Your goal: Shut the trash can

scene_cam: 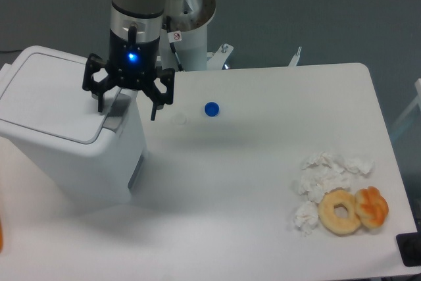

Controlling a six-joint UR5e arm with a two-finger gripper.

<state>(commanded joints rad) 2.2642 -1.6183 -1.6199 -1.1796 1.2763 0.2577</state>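
The claw (127,99) is seen spread wide, nothing held, above the front rim of the trash can (66,129); its lid (49,97) appears seated flat below. Closing is judged all but complete; only retraction upward seems required.

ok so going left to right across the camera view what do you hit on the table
trash can → pincer hanging over the can's right edge → blue ball → crumpled tissues → plain donut → orange pastry
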